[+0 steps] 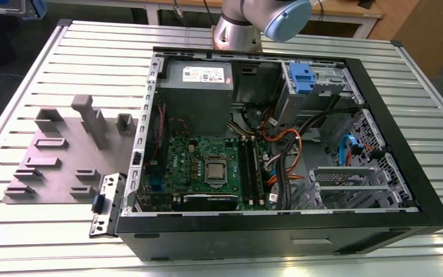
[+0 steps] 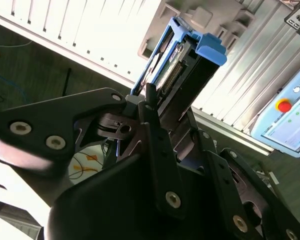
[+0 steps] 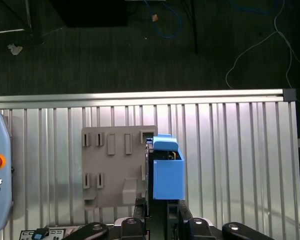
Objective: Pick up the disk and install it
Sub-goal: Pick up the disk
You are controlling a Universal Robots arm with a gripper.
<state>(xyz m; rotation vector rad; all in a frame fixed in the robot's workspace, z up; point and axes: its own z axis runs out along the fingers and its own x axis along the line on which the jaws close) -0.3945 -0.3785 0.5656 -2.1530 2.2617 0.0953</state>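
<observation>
You have the disk (image 2: 177,70), a silver-grey drive framed by its blue carrier, pinched edge-on in the tool (image 2: 167,107), over one edge of the grey fixture plate (image 3: 112,170) on the worktop (image 3: 230,150). Beside that plate, the open computer case (image 1: 283,225) holds a motherboard (image 1: 206,161), cables (image 1: 283,138) and a blue bracket (image 1: 302,78).

The open computer case (image 1: 283,144) lies on the slatted tabletop (image 1: 90,52), with the fixture plate (image 1: 60,156) just beside it on the exterior view's left. In the second wrist view the disk (image 2: 190,55) stands between the fingers (image 2: 157,145), that plate behind it.
</observation>
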